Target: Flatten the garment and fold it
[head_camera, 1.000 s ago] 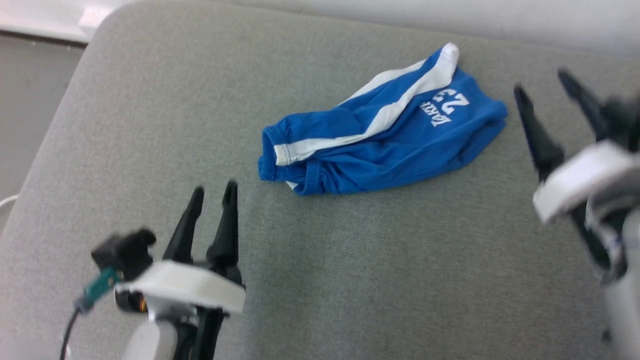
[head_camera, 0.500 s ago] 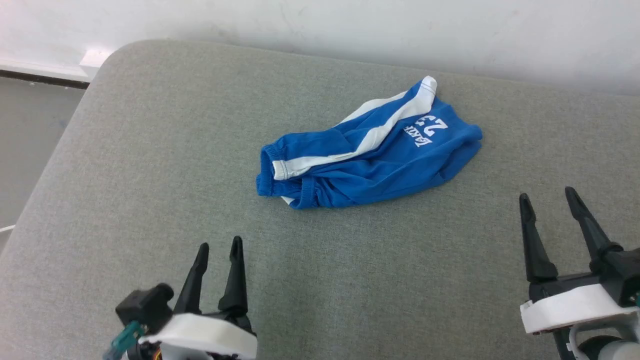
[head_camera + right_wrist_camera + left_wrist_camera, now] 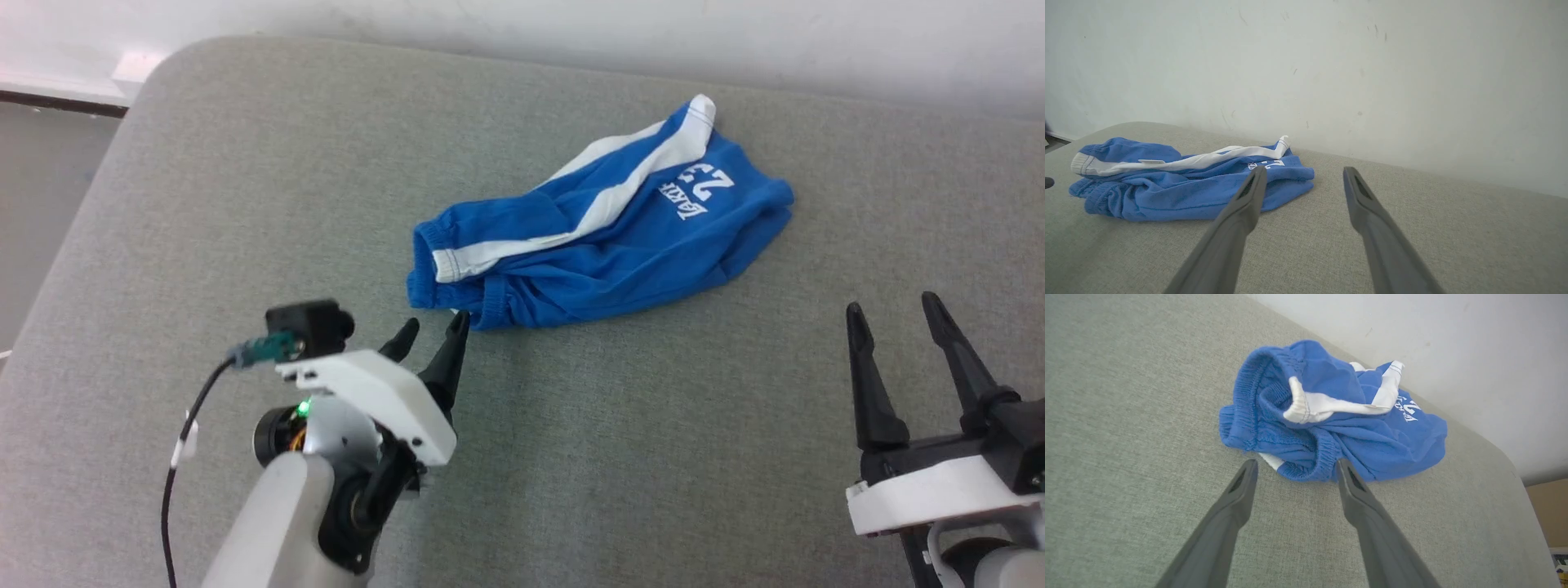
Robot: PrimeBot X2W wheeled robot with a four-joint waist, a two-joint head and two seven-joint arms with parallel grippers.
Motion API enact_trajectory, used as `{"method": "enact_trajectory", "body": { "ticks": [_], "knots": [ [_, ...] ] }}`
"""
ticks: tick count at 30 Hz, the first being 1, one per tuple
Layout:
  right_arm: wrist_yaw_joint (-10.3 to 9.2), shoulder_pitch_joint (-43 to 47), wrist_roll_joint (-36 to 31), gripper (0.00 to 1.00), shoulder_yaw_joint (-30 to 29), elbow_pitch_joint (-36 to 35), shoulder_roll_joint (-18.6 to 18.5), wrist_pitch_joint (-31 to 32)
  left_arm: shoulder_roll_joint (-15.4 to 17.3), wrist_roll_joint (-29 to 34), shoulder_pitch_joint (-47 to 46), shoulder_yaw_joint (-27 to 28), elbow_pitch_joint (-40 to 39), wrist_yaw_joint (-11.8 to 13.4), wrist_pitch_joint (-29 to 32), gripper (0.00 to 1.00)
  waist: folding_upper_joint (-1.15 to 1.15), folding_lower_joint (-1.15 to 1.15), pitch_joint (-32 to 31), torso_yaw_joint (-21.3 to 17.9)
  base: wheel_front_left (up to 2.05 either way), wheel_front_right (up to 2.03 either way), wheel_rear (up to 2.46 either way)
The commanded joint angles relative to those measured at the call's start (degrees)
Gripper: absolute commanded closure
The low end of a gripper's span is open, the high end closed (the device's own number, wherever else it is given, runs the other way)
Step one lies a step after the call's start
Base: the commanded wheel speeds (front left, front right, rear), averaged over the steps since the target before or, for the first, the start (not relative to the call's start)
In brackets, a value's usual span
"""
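Left gripper [image 3: 437,320]: two long blk fingers [image 3: 1224,522], tapering to points, matte, dark grey up close, w/ a shallow slot on the inner face nr each tip. Behind them sits a white angular plate [image 3: 371,392] w/ cut corners. Small blk cam box [image 3: 310,324] beside it; a teal connector [image 3: 261,349] plugs in, and a thin blk cable [image 3: 166,514] trails off w/ a white tag [image 3: 188,447]. Green LED [image 3: 304,406] glows under the plate, w/ an orange bit next to it. Forearm [image 3: 273,531] is pale grey, smooth, rounded, w/ a blk wrist joint. Right gripper [image 3: 891,304]: same blk fingers, a white collar [image 3: 931,494], a blk block [image 3: 1016,437] and pale grey housing below.
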Motion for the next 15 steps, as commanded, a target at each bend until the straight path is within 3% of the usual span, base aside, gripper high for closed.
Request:
{"method": "enact_trajectory", "body": {
  "ticks": [1, 15],
  "knots": [
    [-0.05, -1.2, 0.4, 0.00, 0.1, 0.1, 0.1, 0.0, 0.1, -0.6, -1.8, -0.2, 0.9, 0.4, 1.5, 0.00, 0.00, -0.01, 1.2, -0.9, 0.00, 0.00, 0.00],
    [-0.05, -3.0, 0.2, 0.00, 0.5, 0.5, 0.1, 0.3, -1.6, -5.3, -8.4, 0.9, 7.8, 0.3, 6.3, 0.00, 0.00, -0.01, 4.7, -3.6, 0.00, 0.00, 0.00]
  ]
}}
